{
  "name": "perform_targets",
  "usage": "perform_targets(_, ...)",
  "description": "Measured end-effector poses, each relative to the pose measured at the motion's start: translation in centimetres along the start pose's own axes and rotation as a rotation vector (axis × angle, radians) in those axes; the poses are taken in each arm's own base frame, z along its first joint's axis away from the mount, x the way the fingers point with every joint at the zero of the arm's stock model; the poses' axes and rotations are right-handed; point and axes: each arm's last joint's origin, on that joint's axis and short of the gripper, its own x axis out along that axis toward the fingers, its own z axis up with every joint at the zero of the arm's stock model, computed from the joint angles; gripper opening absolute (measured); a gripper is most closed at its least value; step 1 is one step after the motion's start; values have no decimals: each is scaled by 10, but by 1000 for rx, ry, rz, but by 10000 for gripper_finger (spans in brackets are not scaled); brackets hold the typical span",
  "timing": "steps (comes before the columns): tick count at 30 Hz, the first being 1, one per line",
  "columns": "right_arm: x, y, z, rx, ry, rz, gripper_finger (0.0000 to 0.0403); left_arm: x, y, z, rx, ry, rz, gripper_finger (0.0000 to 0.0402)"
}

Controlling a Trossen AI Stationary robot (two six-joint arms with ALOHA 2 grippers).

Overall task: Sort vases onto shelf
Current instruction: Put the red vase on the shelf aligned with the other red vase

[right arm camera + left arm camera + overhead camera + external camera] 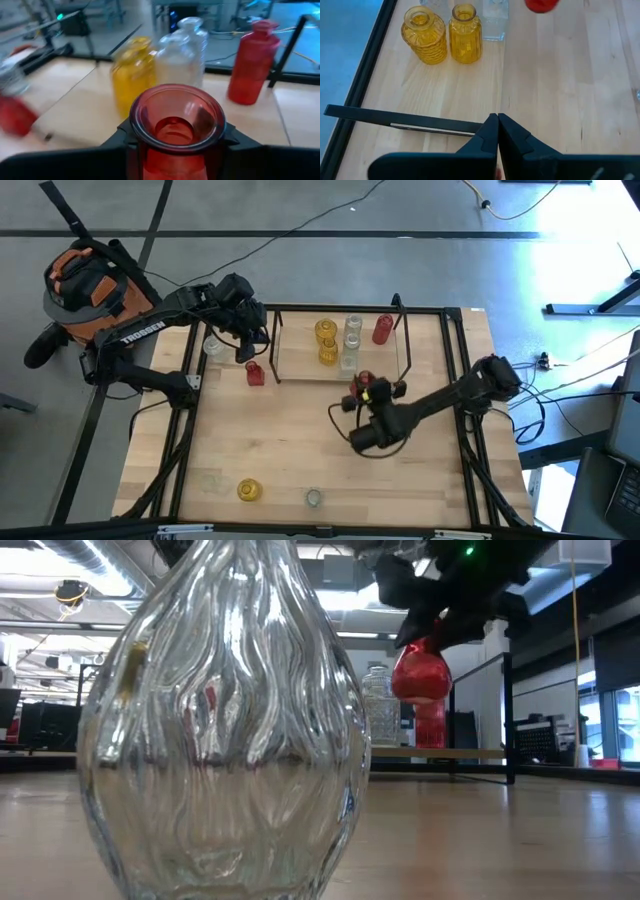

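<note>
The shelf (300, 368), a small light-wood board in a thin black wire frame, sits at the far edge of the tabletop (290, 440), near the middle, so both arms can reach it. Five vases stand on it already: two yellow vases (327, 340) one behind the other, two clear vases (352, 338) right beside them, and one tall red vase (382, 329) by the right post. They look grouped by color, which fits the sorting job. The right gripper (364, 387) is just in front of the shelf's right end, and its fingers are clamped around a round red vase (177, 125). The low view shows this vase hanging in the air, so I think it is being carried to the shelf, maybe to go next to the other red one. It is see-through glass with a wide open mouth and a fat round belly. The left gripper (252, 338) is at the shelf's left end with its fingers pressed together and nothing between them, so it seems to be waiting. A small red vase (255, 373) stands on the tabletop just left of the shelf. A yellow jar (249, 491) and a small clear jar (314, 498) wait near the front edge. A big wavy clear vase (225, 720) stands right in front of the low camera.
</note>
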Motion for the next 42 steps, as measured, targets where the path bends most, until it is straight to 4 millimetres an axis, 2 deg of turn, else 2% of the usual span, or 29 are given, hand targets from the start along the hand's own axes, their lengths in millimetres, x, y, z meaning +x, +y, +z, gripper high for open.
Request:
perform_targets(11,30,-23,16,6,-51,-180,100,0,0,0,0,2,-2,0)
perform_targets(21,57,-39,-8,125,-37,-236,100,0,0,0,0,2,-1,0)
perform_targets(28,70,-53,-13,89,-43,-290,100,0,0,0,1,1,-1,0)
perform_targets(35,90,-57,-14,78,-43,-324,99,0,0,0,12,1,-1,0)
perform_targets(42,109,-51,-10,54,-33,-321,99,0,0,0,18,1,-1,0)
